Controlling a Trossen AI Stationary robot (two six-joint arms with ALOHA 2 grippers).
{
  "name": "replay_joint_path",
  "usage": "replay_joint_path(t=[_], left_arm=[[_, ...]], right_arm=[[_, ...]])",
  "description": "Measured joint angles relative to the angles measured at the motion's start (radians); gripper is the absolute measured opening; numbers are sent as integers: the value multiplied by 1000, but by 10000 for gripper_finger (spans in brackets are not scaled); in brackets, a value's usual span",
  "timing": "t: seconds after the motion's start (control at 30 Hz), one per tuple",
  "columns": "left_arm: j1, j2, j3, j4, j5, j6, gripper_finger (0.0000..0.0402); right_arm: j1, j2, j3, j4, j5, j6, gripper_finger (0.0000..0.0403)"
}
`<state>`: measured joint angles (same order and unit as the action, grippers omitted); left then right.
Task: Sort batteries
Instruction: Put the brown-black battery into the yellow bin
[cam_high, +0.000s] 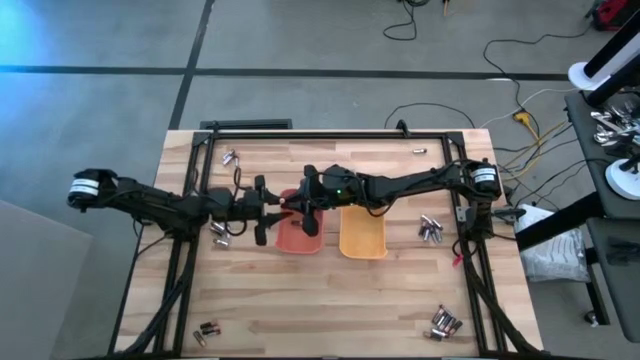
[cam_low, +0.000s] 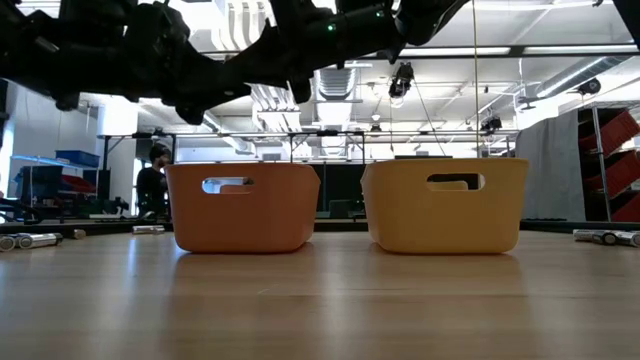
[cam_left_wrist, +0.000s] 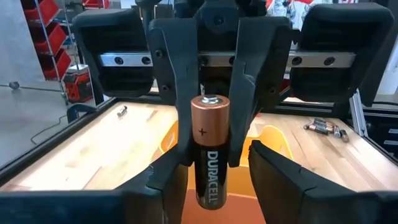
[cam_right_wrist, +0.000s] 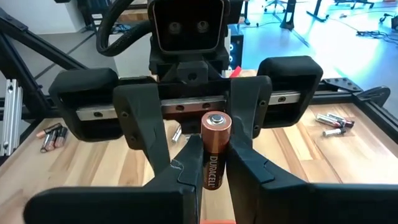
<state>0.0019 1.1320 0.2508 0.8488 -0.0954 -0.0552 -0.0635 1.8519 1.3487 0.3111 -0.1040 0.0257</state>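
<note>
Battery stands upright, long axis vertical, copper end up and black end down (Duracell print reads along its length). It is pinched at mid-body by the right gripper, whose two fingers are pressed onto its sides.

The left gripper faces it head-on from the opposite side. Its fingers are spread on either side of the same battery: one finger looks to be just touching and the other stands clear, so it has no grip yet. Both pincers are level with the battery, which sits between the two pairs of fingers, and the right one carries it.

Straight below the pincers is the orange tray. The yellow tray sits just beside that, under the right arm's wrist.

Judgement: this is a hand-over or a drop. Either way the battery's upright axis matters, since a release sends it straight down into the orange tray.

Loose batteries lie well apart from both pincers, out toward the table edges.
</note>
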Motion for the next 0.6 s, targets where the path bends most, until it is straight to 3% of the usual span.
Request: replay_joint_path(t=[0.6], left_arm=[[0, -131, -1, -149, 4, -41, 123]], right_arm=[[0, -11, -1, -30, -9, -36, 43]])
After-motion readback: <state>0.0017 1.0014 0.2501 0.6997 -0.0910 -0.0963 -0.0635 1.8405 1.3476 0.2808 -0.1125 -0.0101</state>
